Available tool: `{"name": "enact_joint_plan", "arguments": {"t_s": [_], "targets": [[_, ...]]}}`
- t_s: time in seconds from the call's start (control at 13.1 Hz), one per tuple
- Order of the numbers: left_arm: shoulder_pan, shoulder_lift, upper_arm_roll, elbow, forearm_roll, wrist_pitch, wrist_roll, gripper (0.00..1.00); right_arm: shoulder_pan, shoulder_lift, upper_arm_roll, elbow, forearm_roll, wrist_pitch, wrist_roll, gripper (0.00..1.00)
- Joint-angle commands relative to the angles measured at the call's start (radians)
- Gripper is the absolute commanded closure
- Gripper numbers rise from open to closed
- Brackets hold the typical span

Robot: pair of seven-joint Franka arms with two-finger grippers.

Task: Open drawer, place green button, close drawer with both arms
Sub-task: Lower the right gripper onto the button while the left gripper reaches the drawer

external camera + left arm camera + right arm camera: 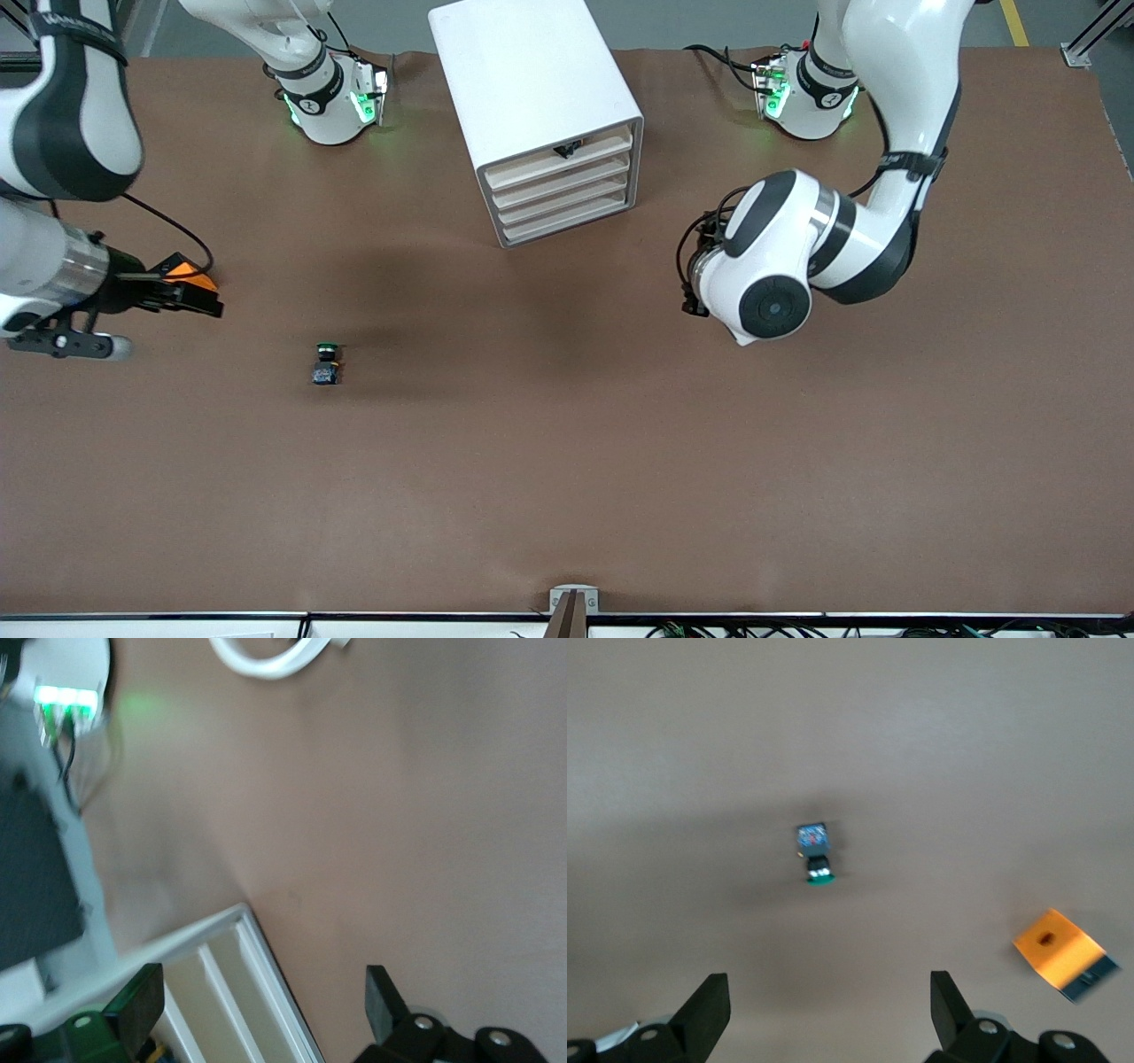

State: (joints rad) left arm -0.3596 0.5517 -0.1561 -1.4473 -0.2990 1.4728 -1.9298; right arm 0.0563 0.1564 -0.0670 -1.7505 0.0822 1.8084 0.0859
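Note:
The white cabinet (pixel 532 80) stands midway between the arm bases, its four cream-fronted drawers (pixel 567 199) all shut; the top one carries a black clip (pixel 567 149). The button (pixel 326 363), green cap and black-and-blue body, lies on the brown table toward the right arm's end and shows in the right wrist view (pixel 815 850). My right gripper (pixel 199 291) is open and empty (pixel 828 1010), over the table by the orange cube. My left gripper (pixel 694 275) is open and empty (pixel 261 1005), beside the cabinet; the drawer fronts (pixel 221 992) show between its fingers.
An orange cube (pixel 197 280) with a round hole lies under the right gripper's edge and shows in the right wrist view (pixel 1059 952). A white curved strip (pixel 266 656) and an arm base with green lights (pixel 66 695) show in the left wrist view.

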Motion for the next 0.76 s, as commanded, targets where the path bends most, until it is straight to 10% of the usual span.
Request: {"name": "enact_joint_plan", "arguments": {"t_s": [0.0,0.38,0.69], "targets": [[-0.012,0.034,0.003,0.03,-0.098,-0.022,-0.096,0.0,0.043,-0.049,-0.001,-0.162,0.016,0.151,0.069,0.0],[-0.021,0.166,0.004,0.021,-0.379,-0.025,-0.296,0.0,0.128,-0.009,-0.004,-0.337,-0.002,0.482,0.141,0.0],[-0.112,0.258,0.015,0.019,-0.427,-0.023,-0.448,0.2,0.119,0.126,-0.004,-0.336,-0.074,0.62,0.124,0.0]]}}
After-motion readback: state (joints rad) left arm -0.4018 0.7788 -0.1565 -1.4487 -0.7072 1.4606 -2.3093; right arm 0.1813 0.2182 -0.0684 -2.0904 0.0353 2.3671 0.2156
